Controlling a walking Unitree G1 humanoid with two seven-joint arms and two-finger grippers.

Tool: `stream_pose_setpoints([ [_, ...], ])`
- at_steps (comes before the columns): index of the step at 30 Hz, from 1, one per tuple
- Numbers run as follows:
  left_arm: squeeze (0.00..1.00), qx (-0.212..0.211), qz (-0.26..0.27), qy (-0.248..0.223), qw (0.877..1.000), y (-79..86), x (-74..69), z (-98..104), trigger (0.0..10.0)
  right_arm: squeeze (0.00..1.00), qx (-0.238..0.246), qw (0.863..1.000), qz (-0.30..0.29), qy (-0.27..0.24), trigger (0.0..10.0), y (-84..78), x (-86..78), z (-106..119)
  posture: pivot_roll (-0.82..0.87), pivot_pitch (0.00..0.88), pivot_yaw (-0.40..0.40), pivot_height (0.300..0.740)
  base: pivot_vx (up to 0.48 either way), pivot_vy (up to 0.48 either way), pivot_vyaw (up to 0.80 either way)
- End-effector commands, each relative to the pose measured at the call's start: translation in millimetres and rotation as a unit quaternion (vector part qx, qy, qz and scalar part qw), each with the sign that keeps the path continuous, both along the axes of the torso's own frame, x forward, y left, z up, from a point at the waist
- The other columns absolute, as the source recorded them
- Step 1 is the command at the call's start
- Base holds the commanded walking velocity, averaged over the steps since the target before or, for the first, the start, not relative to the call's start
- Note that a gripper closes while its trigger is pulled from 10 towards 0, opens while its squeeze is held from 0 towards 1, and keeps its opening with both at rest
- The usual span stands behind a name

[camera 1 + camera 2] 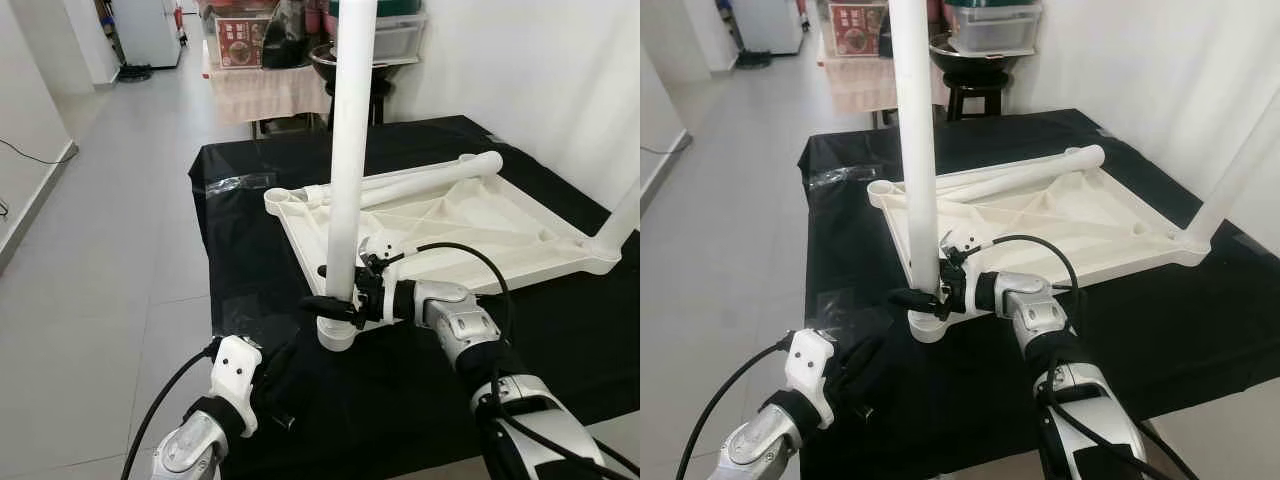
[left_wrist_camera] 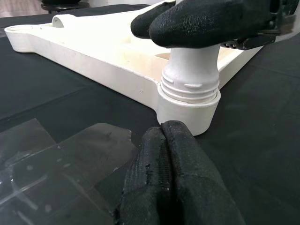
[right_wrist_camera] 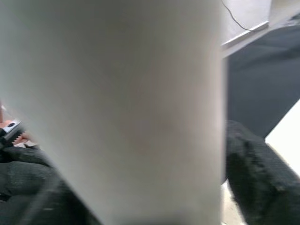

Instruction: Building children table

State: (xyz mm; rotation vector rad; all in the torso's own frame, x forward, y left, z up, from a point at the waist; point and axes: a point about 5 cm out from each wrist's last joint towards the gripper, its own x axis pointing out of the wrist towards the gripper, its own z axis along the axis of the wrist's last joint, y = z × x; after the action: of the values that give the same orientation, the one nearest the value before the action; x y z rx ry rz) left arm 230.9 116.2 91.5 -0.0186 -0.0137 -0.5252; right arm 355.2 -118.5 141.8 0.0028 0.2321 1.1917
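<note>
An upside-down white plastic tabletop (image 1: 450, 225) lies on a black-covered table. One white leg (image 1: 347, 150) stands upright in the near corner socket (image 1: 338, 333). My right gripper (image 1: 335, 305) is shut on this leg just above the socket; in the right wrist view the leg (image 3: 117, 103) stands between the fingers (image 3: 262, 178). Another leg (image 1: 622, 218) stands at the right corner, and a third (image 1: 420, 182) lies loose across the tabletop. My left gripper (image 2: 168, 178) is shut and holds nothing. It rests low on the cloth just in front of the socket (image 2: 190, 101).
Clear plastic film (image 1: 235, 185) lies on the black cloth (image 1: 560, 330) at the far left, with more (image 2: 56, 159) near my left gripper. Behind the table stand a cluttered side table (image 1: 260, 50) and a dark stool (image 1: 355, 90). Tiled floor (image 1: 110, 250) runs along the left.
</note>
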Motion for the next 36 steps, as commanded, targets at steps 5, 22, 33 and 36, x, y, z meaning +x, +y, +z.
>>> stream_pose_setpoints([
  [5, 0.00, 0.001, 0.001, 0.003, 1.000, 0.0, -2.0, -2.3, 10.0, 0.00, 0.015, 0.999, 0.048, 0.001, 0.0, -6.8, -0.4, 9.0, 0.01, 0.000, -0.040, 0.740, 0.000, 0.000, 0.00],
  [22, 0.00, -0.002, -0.001, 0.009, 1.000, 8.5, -5.2, -1.4, 10.0, 0.00, -0.067, 0.943, -0.325, -0.037, 0.0, 24.5, -44.0, -45.6, -0.05, 0.000, 0.011, 0.740, 0.000, 0.000, 0.00],
  [33, 0.00, -0.008, 0.009, 0.009, 1.000, 7.2, -2.5, -2.4, 10.0, 1.00, -0.015, 0.967, -0.255, -0.014, 10.0, 40.5, -20.7, -30.7, -0.01, 0.000, -0.010, 0.740, 0.000, 0.000, 0.00],
  [36, 0.00, -0.006, 0.008, 0.009, 1.000, 6.4, -1.7, -2.6, 10.0, 1.00, 0.031, 0.982, -0.181, -0.033, 10.0, 43.0, -14.3, -13.2, -0.01, 0.000, -0.016, 0.740, 0.000, 0.000, 0.00],
])
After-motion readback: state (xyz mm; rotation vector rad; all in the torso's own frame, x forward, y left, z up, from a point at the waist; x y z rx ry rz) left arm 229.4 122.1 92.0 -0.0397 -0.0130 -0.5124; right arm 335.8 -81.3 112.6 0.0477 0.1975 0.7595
